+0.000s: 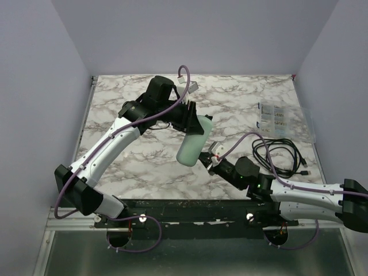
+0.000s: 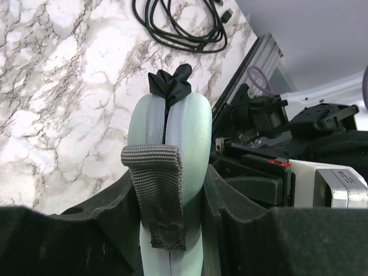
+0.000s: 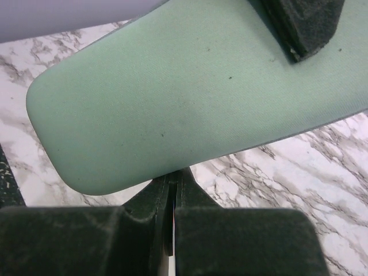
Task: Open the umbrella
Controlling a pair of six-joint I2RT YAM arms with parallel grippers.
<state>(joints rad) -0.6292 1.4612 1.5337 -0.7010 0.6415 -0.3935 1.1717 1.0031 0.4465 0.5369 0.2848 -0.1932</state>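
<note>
Above the middle of the desk (image 1: 132, 167), the left tool (image 1: 192, 117) gripped a mint-green case (image 1: 192, 144), held clear of the marble. Black fabric of the umbrella (image 2: 169, 85) poked from the case's end; the rest lay hidden inside. The right tool (image 3: 172, 184) sat at the case's lower end, fingers nearly together, nothing visible between. A coiled black cable (image 1: 279, 155) and clear box (image 1: 282, 121) lay well apart, rightward.

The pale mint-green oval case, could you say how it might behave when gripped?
The pale mint-green oval case is probably semi-rigid: it looks undented in the left gripper. Its matte cloth skin likely resists slipping. The black fabric at its open seam looks floppy.
</note>
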